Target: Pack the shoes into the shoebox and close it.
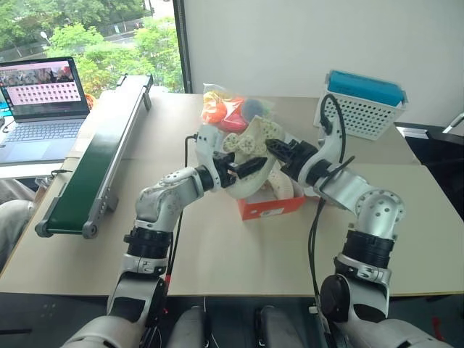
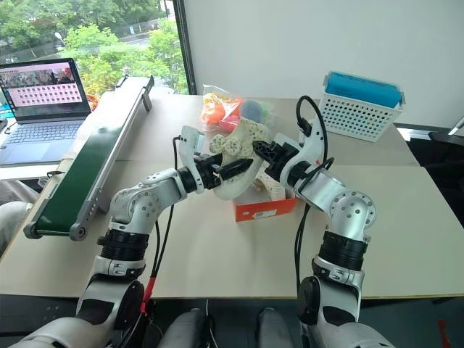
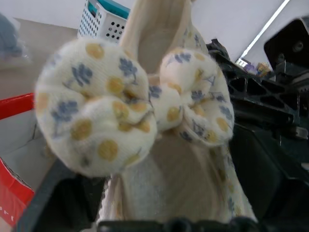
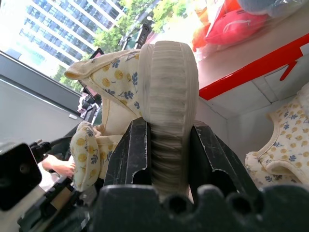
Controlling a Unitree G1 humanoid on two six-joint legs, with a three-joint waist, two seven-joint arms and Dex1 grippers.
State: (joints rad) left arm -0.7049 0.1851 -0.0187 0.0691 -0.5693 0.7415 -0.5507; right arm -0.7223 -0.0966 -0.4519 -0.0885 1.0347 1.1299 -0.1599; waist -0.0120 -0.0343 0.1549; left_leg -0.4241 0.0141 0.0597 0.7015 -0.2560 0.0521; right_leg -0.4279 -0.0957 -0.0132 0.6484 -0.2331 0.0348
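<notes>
One of the shoes (image 1: 255, 148), cream with a small flower print and a bow (image 3: 130, 96), is held up over the shoebox (image 1: 272, 208). My right gripper (image 4: 166, 130) is shut on its ribbed pale sole, also seen from the head (image 1: 279, 150). My left gripper (image 1: 246, 170) stands open around the shoe's front, its fingers (image 3: 58, 193) spread on either side. The orange-red shoebox sits open on the table, white inside (image 4: 241, 96). The other shoe (image 4: 285, 145) lies inside it.
A clear bag of orange and pink items (image 1: 232, 109) lies just behind the box. A white perforated basket with a blue top (image 1: 362, 105) stands at the back right. A green conveyor belt (image 1: 87, 167) runs along the left, with a laptop (image 1: 40, 109) beyond it.
</notes>
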